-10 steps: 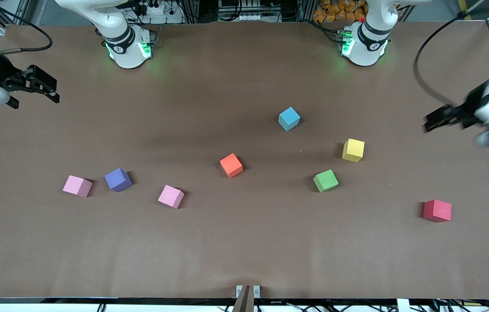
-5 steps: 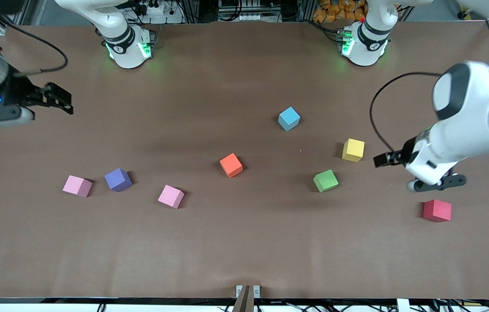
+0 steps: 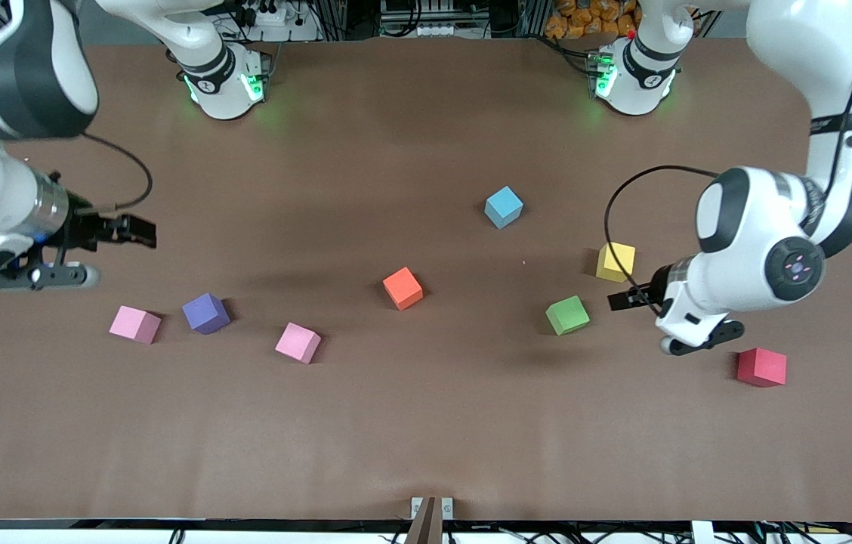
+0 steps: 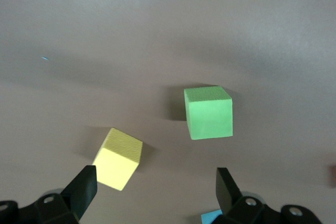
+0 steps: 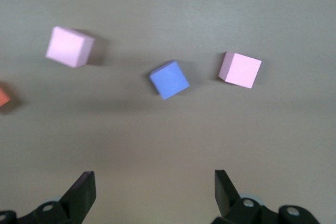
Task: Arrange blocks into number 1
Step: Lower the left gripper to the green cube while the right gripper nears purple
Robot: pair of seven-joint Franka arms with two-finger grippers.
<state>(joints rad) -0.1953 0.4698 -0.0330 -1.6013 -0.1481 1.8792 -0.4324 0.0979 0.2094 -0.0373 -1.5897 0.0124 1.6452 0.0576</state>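
Observation:
Eight foam cubes lie apart on the brown table (image 3: 411,423). These are light blue (image 3: 504,207), yellow (image 3: 615,261), green (image 3: 567,315), orange (image 3: 402,288) and red (image 3: 761,367), plus purple (image 3: 205,313) between two pink blocks (image 3: 134,324) (image 3: 297,342). My left gripper (image 3: 617,300) hangs open and empty over the bare table beside the yellow block (image 4: 117,158) and the green block (image 4: 208,112). My right gripper (image 3: 143,231) is open and empty above the table near the purple block (image 5: 169,79) and both pink blocks (image 5: 69,46) (image 5: 240,69).
Both arm bases (image 3: 226,79) (image 3: 634,72) stand at the table's back edge. A small metal bracket (image 3: 431,508) sits at the front edge. Each wrist trails a black cable (image 3: 611,215).
Both arms have swung in from the table's ends. The left gripper came down beside the yellow and green blocks, the right toward the purple and pink ones. No block has moved.

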